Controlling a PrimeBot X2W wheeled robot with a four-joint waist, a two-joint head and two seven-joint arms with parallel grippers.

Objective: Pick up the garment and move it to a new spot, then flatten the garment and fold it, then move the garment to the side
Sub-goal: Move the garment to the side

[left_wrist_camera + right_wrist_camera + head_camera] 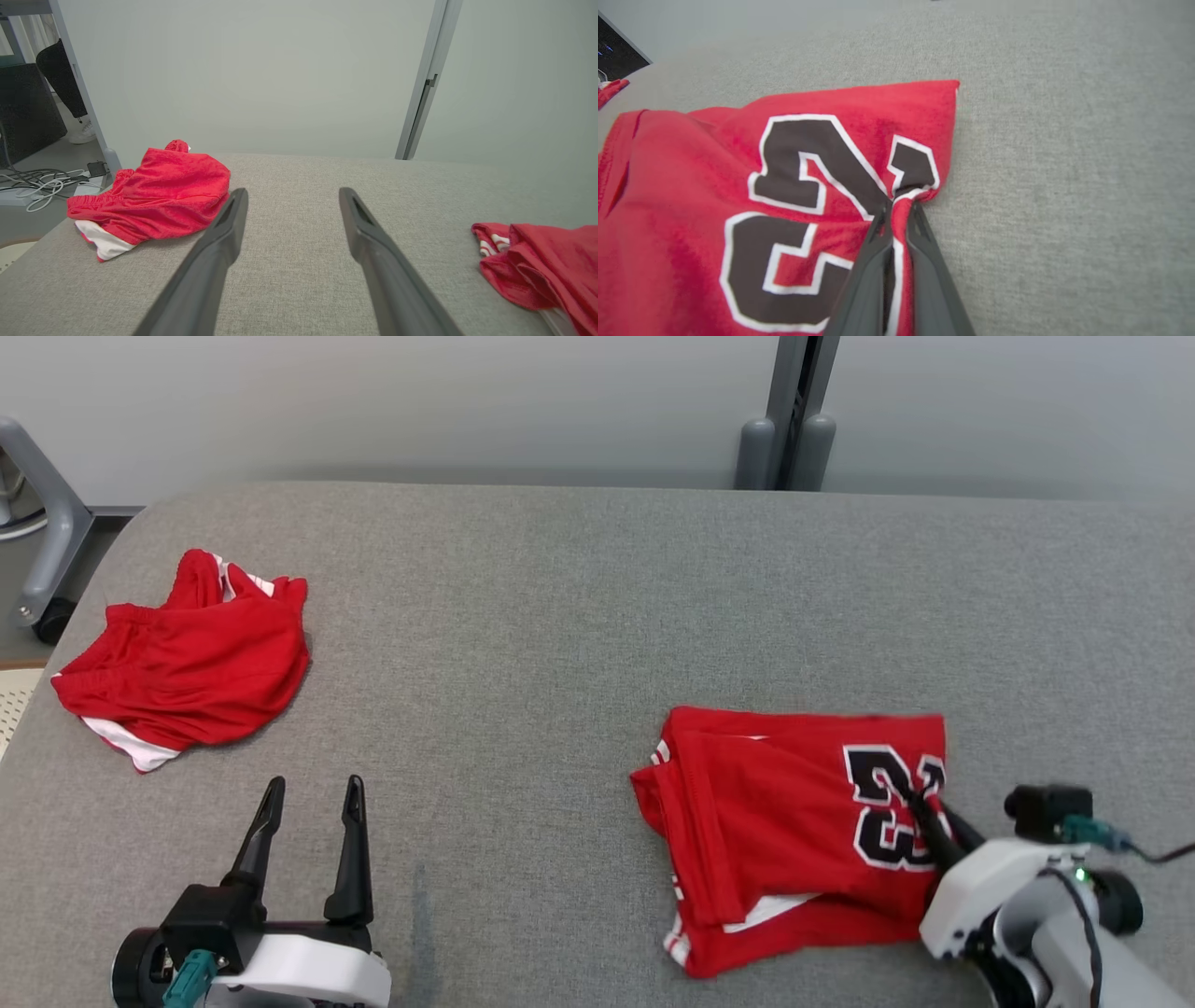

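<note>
The garment [784, 821] is a red jersey with a black and white number, lying folded on the grey table at the right. My right gripper [920, 798] reaches onto its right edge. In the right wrist view that gripper [899, 210] is shut, pinching a ridge of the garment [714, 186] at the number's edge. My left gripper [313, 786] stands open over bare table at the lower left, holding nothing. In the left wrist view its fingers [233, 219] are spread wide, and the garment's edge [546, 266] lies far off to the right.
A second red piece of clothing with white trim [187, 663] lies crumpled at the table's far left [159, 196]. A grey post [789, 420] stands behind the table. A grey frame leg [51, 532] and floor cables [37, 182] are past the left edge.
</note>
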